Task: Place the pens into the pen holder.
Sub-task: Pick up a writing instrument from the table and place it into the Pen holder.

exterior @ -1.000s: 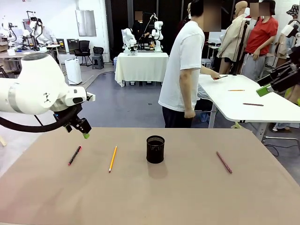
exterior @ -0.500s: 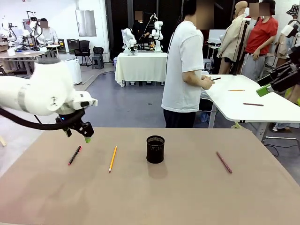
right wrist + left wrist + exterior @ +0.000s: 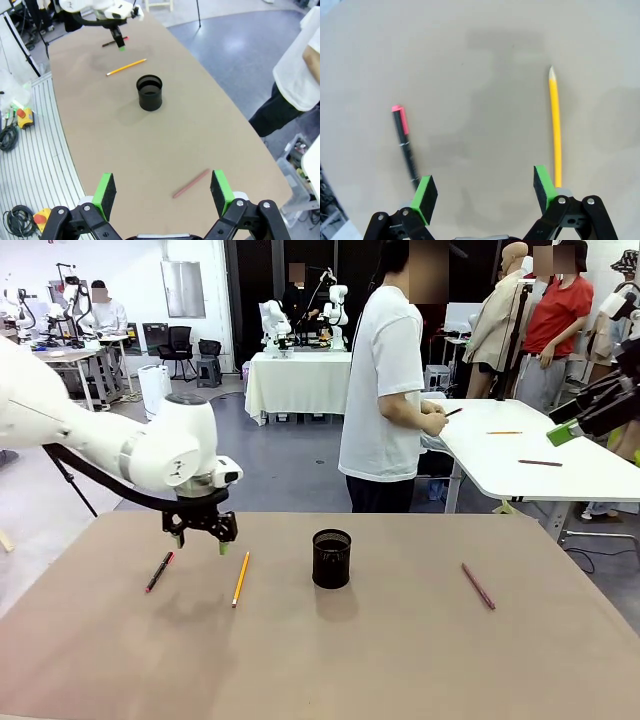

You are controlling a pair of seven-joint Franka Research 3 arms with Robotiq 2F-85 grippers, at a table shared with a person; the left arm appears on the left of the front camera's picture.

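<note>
Thin yellow pencil lies near cylindrical holder.

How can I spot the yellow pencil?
On the tan table, find the black cup in the middle. Left of it lies the yellow pencil. It is the only yellow stick; the pen beside it is dark with a red end.

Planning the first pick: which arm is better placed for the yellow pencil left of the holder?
Left, probably. The left pincer hangs open and low between the yellow pencil and the black-and-red pen; the right pincer, also open, sits high and far off.
</note>
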